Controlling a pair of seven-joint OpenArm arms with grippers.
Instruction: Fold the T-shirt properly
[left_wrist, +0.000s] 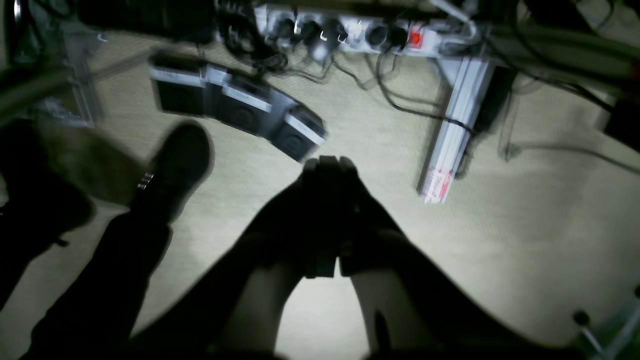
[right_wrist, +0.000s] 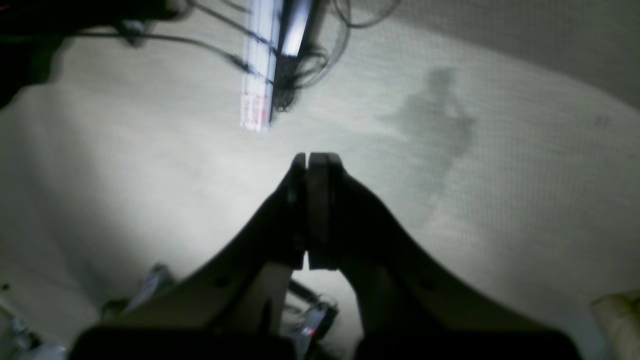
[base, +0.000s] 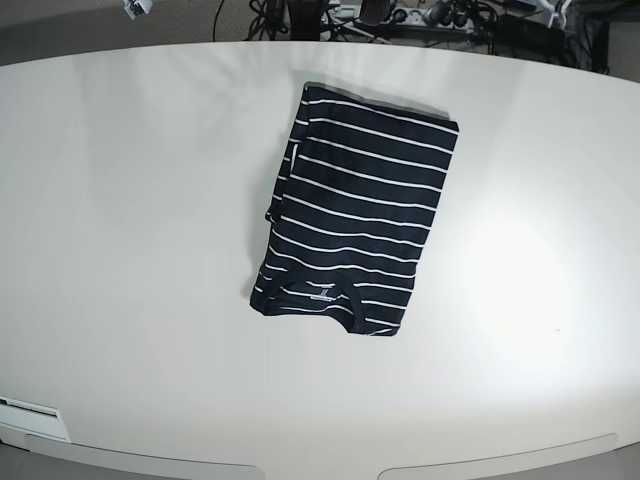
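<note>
Folding looks done: the T-shirt (base: 355, 220) lies as a compact rectangle near the middle of the table (base: 120, 200), collar toward the camera. Both the left gripper (left_wrist: 327, 165) and right gripper (right_wrist: 312, 160) have jaws closed on nothing, hanging above the floor (right_wrist: 500, 200), probably parked clear because the job is over.

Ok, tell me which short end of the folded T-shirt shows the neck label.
The near end of the T-shirt, towards the bottom of the base view: the neck label sits there at the collar. The far end shows only stripes.
</note>
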